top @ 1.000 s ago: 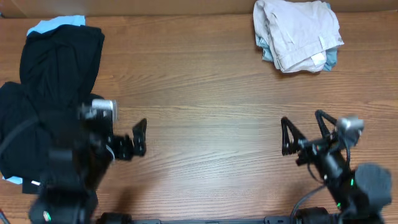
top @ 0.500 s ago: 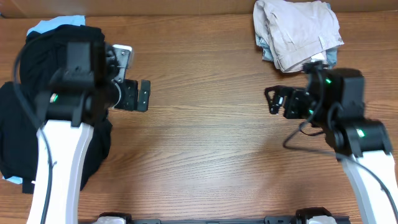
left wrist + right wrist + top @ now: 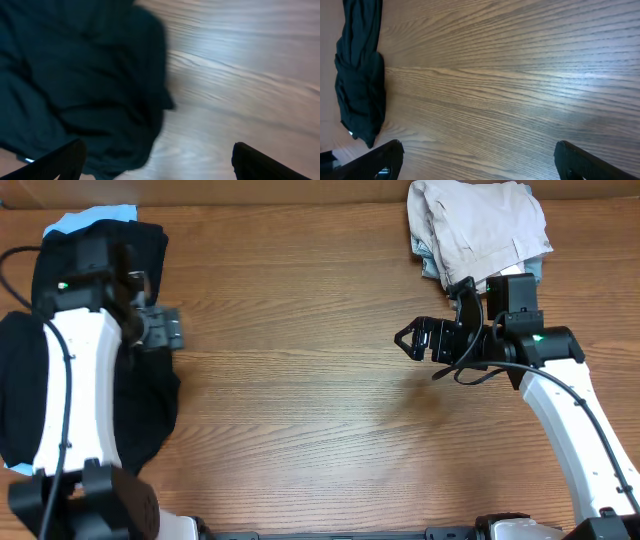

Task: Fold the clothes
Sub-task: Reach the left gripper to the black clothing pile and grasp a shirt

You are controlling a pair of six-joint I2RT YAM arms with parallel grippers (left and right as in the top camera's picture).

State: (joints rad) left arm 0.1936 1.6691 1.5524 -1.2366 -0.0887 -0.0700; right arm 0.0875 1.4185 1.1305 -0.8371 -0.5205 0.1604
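A heap of black shirts (image 3: 95, 265) lies along the table's left side, with a light blue garment (image 3: 90, 220) peeking out at its far end. A folded beige pile (image 3: 480, 230) with a light blue piece (image 3: 532, 275) under it lies at the far right. My left gripper (image 3: 165, 330) is open and empty at the right edge of the black heap. In the left wrist view, its fingers (image 3: 160, 165) straddle the hem of the black fabric (image 3: 75, 75). My right gripper (image 3: 420, 340) is open and empty over bare wood, just below and left of the beige pile. The right wrist view (image 3: 477, 160) shows the black heap (image 3: 360, 90) far off.
The wooden table (image 3: 320, 420) stretches between the two piles. A wall or board runs along its far edge (image 3: 280, 190). Both arm bases stand at the front edge.
Both arms have swung away from the front edge. The left gripper went down and left to the black heap. The right gripper went down and left, near the beige pile.
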